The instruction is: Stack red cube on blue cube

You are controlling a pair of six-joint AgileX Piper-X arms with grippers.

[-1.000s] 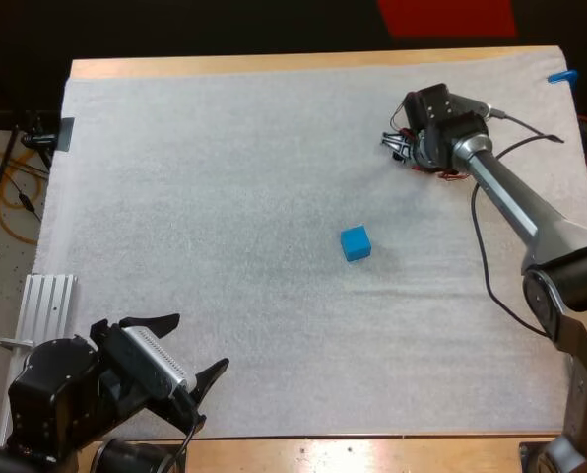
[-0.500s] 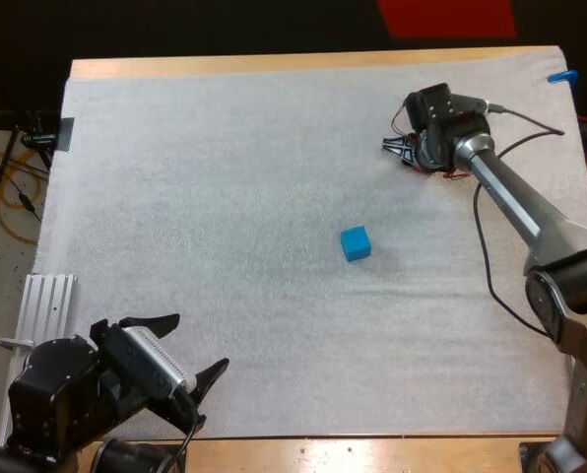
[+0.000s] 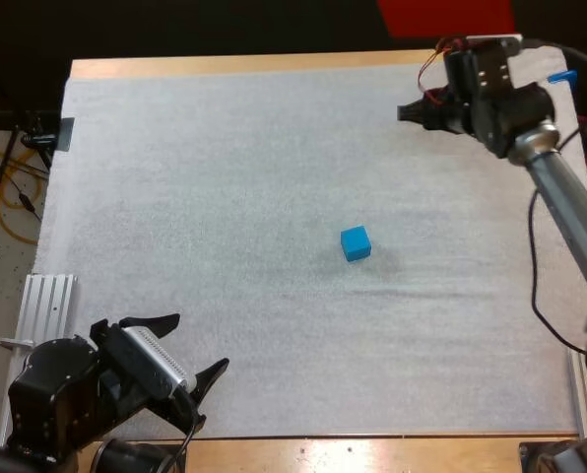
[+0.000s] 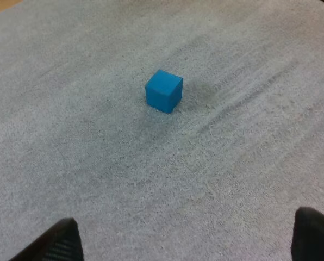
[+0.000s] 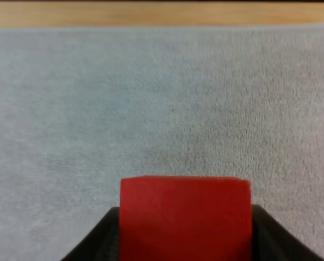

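My left end effector (image 3: 200,341) sits at the near left corner of the table (image 3: 274,64), over the near edge of the white mat (image 3: 225,197). Its two fingers stand wide apart with nothing between them. It looks to have no part in this job so far (its wrist camera simply looks across bare mat towards the target).

The blue cube (image 3: 356,242) rests flat on the mat, a little right of the middle and well apart from both arms. Nothing is on top of it, and nothing touches it.

My right end effector (image 3: 412,113) is near the far right corner of the table. It is clamped on the red cube (image 5: 185,215), with a black finger (image 5: 105,239) pressed against each side. The wrist view looks over the cube's top face at mat and then the wooden far edge, so I judge the cube is carried clear of the mat rather than resting on it.

By my reading, the pick-up is done and the stacking is not. What is left is to carry the red cube in from that far corner towards the middle, line it up square over the blue cube, set it down, and let go.
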